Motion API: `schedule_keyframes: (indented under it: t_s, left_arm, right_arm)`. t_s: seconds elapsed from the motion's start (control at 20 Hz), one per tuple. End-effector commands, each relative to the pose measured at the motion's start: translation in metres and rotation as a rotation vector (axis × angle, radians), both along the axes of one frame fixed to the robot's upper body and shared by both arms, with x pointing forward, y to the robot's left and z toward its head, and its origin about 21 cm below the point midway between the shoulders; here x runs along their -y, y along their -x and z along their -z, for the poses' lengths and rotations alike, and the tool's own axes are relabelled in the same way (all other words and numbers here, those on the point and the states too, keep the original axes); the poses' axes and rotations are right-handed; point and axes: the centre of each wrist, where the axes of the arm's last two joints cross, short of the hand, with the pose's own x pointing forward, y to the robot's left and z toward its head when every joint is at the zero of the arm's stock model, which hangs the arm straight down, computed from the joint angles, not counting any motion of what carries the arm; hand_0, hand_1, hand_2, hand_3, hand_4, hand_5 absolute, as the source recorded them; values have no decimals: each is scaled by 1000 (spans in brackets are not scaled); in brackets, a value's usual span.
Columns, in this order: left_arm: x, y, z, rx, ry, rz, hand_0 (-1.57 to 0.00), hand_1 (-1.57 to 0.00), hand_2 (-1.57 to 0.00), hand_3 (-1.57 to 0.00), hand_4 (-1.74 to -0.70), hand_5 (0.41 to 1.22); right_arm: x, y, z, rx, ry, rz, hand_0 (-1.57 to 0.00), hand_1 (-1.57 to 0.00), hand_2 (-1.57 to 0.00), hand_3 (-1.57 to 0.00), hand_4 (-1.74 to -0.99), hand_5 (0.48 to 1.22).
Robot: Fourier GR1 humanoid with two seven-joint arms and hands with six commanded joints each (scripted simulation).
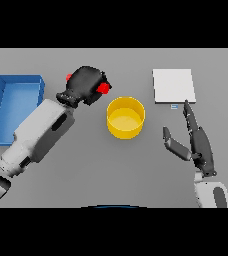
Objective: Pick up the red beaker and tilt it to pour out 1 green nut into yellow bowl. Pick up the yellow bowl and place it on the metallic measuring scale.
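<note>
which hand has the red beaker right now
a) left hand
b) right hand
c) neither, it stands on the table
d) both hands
a: the left hand is curled round the red beaker beside the yellow bowl, while the right hand lies open near the scale, holding nothing.

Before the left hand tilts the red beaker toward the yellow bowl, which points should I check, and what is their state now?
1. Left hand curled round the red beaker: ok.
2. Beaker mouth above the yellow bowl: not ok, it is beside the bowl's upper left rim.
3. Bowl upright: ok.
4. Green nut inside beaker: cannot tell.
5. Right hand open, apart from bowl: ok.
6. Metallic measuring scale free on top: ok.
</note>
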Motion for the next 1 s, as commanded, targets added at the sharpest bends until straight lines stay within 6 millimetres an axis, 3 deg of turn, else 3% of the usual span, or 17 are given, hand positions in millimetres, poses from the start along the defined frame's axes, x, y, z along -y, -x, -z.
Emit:
schedule_keyframes:
  t_s: [0.0,0.05,0.2,0.65,0.95]
  left_arm:
    - [3,-2,-2,9,-64,23,-1570,-1570,-1570,-1570,-1740,1186]
    - [8,-4,-4,20,-132,55,-1570,-1570,-1570,-1570,-1740,1193]
    - [22,-11,-11,39,-325,131,-1571,-1571,-1571,-1571,-1613,1206]
    - [65,-17,-25,79,-764,276,-1571,-1571,-1571,-1571,-1720,1219]
    - [73,-19,-20,176,-976,346,-1571,-1571,-1571,-1571,-1735,1220]
  right_arm:
    - [-2,-1,0,-2,-6,-1,1,1,1,1,-1268,720]
    - [-1,1,-1,8,-8,-3,1,1,1,1,-1264,717]
    - [-5,-2,2,1,-14,4,1,1,1,1,-1258,697]
    - [-5,-4,5,-7,-1,39,1,1,1,1,-1195,647]
    - [-4,-4,1,9,-5,45,1,1,1,1,-1180,630]
